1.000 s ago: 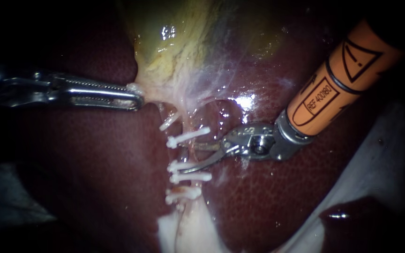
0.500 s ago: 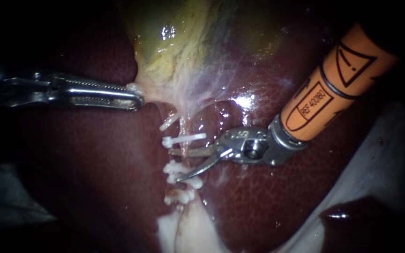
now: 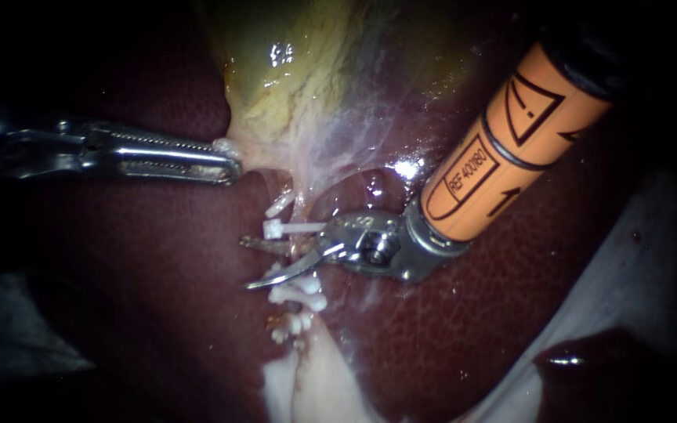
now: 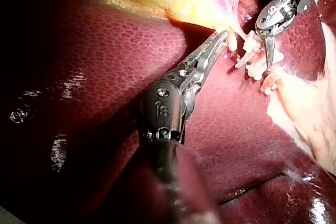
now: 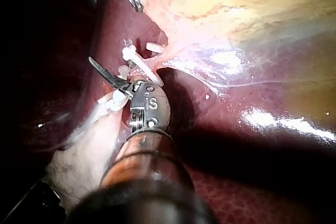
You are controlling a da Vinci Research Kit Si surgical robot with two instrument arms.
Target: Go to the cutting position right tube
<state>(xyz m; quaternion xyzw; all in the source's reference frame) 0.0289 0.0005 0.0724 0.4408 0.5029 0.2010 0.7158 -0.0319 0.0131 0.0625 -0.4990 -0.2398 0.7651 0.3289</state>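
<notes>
At twelve o'clock, gallbladder (image 3: 307, 86) on liver (image 3: 158, 313). From nine o'clock, left instrument (image 3: 227, 163) meets its lower edge. From two o'clock, right instrument (image 3: 249, 264) reaches between clips (image 3: 299, 296) on the tube (image 3: 305, 205).

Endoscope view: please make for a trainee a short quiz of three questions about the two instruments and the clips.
1. True or false: the right instrument has its jaws shut.
2. What do the jaws of the left instrument grip? A: nothing. B: pale tissue at the lower edge of the gallbladder. C: the right instrument's shaft.
3. Fill in the missing word: several white ___ sit across the tube, close to the right instrument's jaws.

Key
1. False: a gap shows between the jaws.
2. B.
3. clips.
</notes>
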